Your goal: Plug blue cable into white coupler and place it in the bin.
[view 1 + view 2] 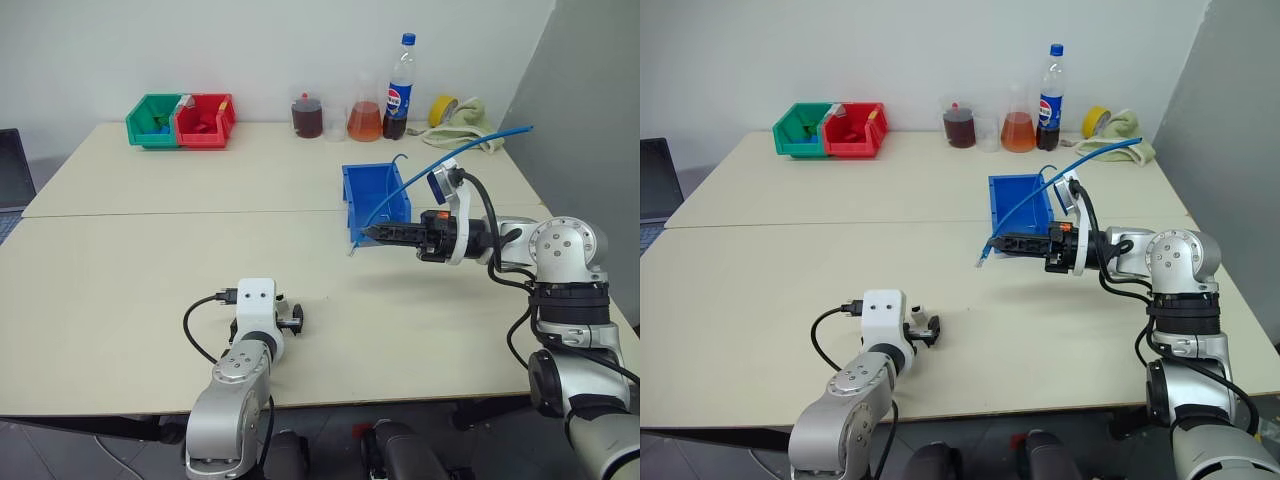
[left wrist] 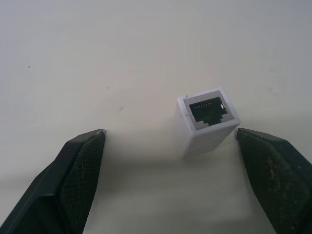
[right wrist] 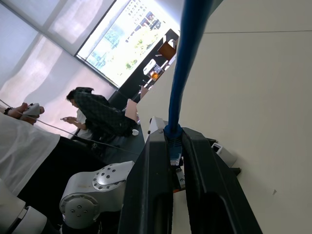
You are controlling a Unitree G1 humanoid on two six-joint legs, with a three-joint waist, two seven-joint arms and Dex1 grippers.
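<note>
Blue cable (image 1: 420, 172) clamped in right gripper (image 1: 370, 233); left gripper (image 2: 170, 146) spread around white coupler (image 2: 207, 120).

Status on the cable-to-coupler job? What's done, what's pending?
Done: the right gripper is shut on the blue cable near its plug and holds it above the table beside the blue bin.
In hand: the left gripper is open around the white coupler, which stands on the table, not yet grasped.
Left: grip the coupler, plug the cable in, put the pair in the bin.
</note>
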